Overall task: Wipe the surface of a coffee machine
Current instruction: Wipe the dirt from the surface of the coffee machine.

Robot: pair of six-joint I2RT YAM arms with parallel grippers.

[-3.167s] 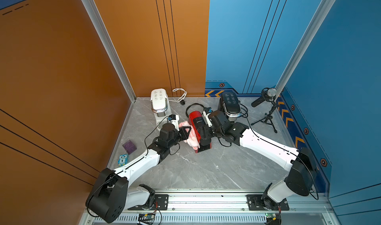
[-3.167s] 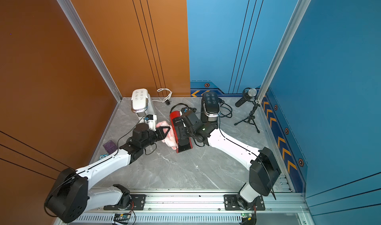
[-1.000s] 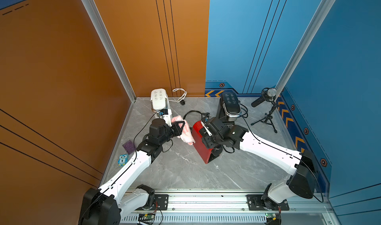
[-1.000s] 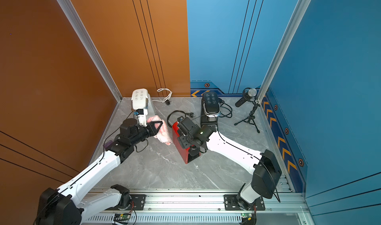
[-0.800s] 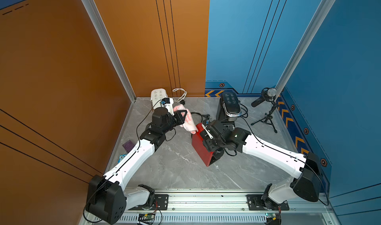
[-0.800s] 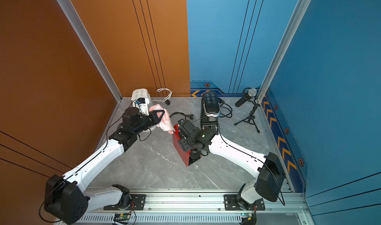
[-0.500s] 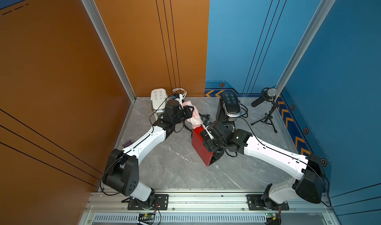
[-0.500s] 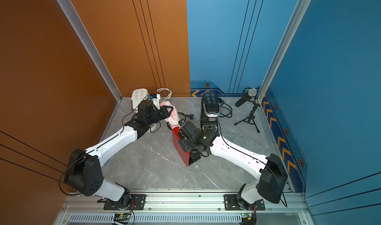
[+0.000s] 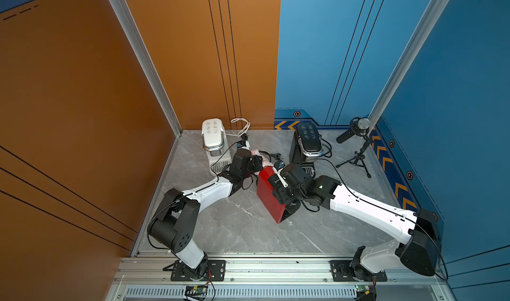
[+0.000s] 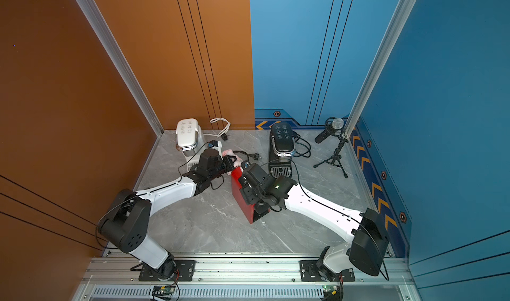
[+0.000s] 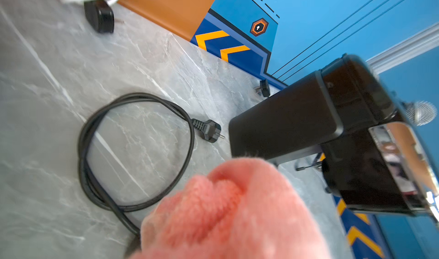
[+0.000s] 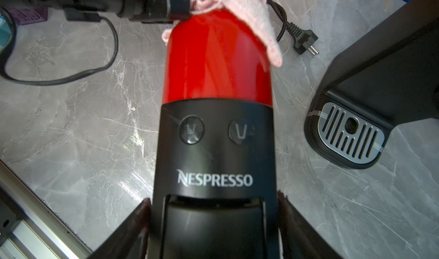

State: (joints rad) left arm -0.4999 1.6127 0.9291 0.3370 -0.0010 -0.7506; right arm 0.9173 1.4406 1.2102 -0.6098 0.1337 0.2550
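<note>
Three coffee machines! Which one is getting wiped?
In the middle of the marble table is a coffee machine with a pink cloth on its far end. It is the only red one; its neighbours are a white machine and a black machine.

Blurred close-up cloth (image 11: 232,210) hides left hand (image 9: 259,164) tips; red machine (image 12: 217,63) front cut by edge.
</note>
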